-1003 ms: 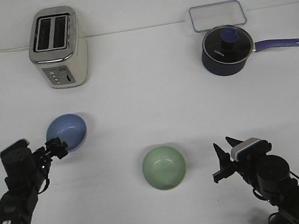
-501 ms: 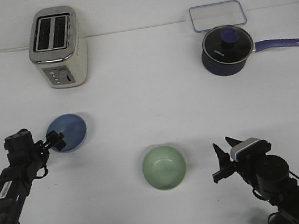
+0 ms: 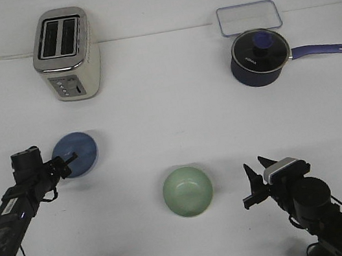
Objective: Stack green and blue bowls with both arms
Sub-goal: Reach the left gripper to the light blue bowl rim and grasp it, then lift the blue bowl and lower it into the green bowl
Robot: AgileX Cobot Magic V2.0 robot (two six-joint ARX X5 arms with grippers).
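On the white worktop (image 3: 157, 124) the blue bowl (image 3: 78, 153) sits toward the robot's left, in front of a cream toaster (image 3: 65, 54) that stands well behind it. The left gripper (image 3: 67, 164) reaches in from the left edge and its fingers are at the near-left rim of the blue bowl, overlapping it in the front view; whether they are pinching the rim or merely lying against it cannot be told from this angle. The green bowl (image 3: 187, 191) rests upright on the worktop nearer the robot and toward the middle, well apart from the blue one, with nothing inside it. To its right, the right gripper (image 3: 257, 185) hovers near the green bowl without touching it, its fingers spread apart and holding nothing. At the far right of the worktop stands a dark navy saucepan (image 3: 259, 56) with its lid on and its handle pointing right, just in front of a clear rectangular container (image 3: 249, 17).
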